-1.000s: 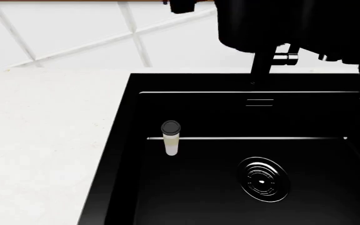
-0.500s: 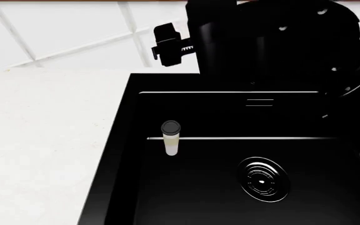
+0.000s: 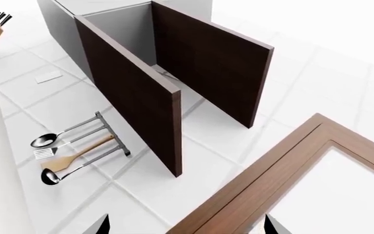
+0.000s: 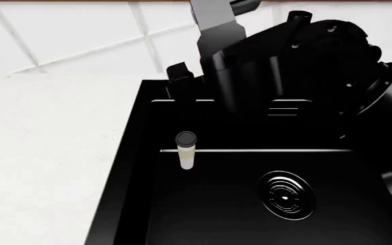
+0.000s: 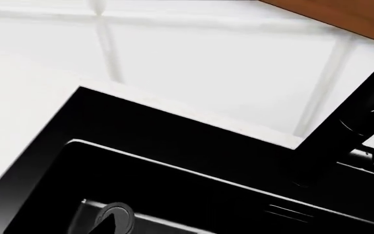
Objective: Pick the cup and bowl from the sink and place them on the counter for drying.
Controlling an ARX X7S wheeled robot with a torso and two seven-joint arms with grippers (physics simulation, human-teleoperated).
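The cup (image 4: 186, 149), cream with a black lid, stands in the black sink (image 4: 133, 173) near its left wall. My right arm (image 4: 298, 76) hangs over the sink's back edge, and one finger (image 4: 179, 80) points down at the back left corner, above and behind the cup. In the right wrist view the cup lid (image 5: 123, 212) sits just behind one fingertip (image 5: 106, 227). The right gripper (image 5: 188, 229) is open and holds nothing. My left gripper (image 3: 187, 228) is open, aimed at the wall cabinets. The bowl is out of view. The white counter (image 4: 46, 153) lies left of the sink.
A round drain (image 4: 288, 195) sits in the sink floor to the right of the cup. The black faucet (image 5: 359, 126) rises at the sink's back edge. White tiled wall (image 4: 73, 35) stands behind. Brown cabinet panels (image 3: 141, 97) and hanging utensils (image 3: 70, 151) fill the left wrist view.
My right arm has come down from the top of the head view and to the left, with its finger now at the sink's back left corner. The cup has not moved.
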